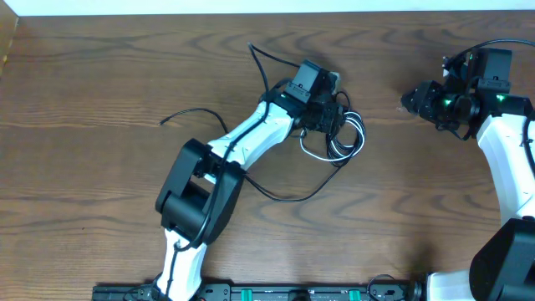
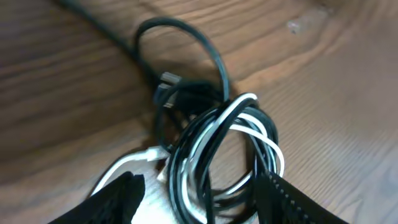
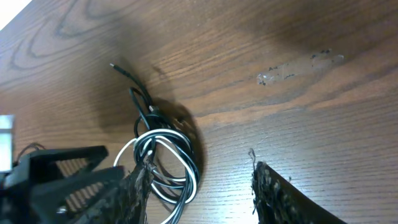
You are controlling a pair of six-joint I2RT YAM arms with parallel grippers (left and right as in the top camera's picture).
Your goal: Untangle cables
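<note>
The cables [image 1: 349, 139] lie in a knotted bundle of white and black loops on the wooden table, right of centre. One loose black end [image 1: 266, 63] runs toward the far edge. Another black strand [image 1: 288, 197] curves under the left arm. My left gripper [image 1: 334, 124] is down over the bundle. In the left wrist view the coil [image 2: 214, 140] lies between the two fingers of the left gripper [image 2: 200, 186], which stand apart around it. My right gripper [image 1: 411, 100] hovers to the right, open and empty [image 3: 202, 196], with the coil [image 3: 166, 163] off to its left.
The white left arm [image 1: 251, 134] crosses the table's middle over a black strand [image 1: 188, 114]. The right arm [image 1: 506, 150] stands along the right side. The far table edge [image 1: 267, 17] meets a white wall. A pale scuff [image 3: 298, 65] marks the wood.
</note>
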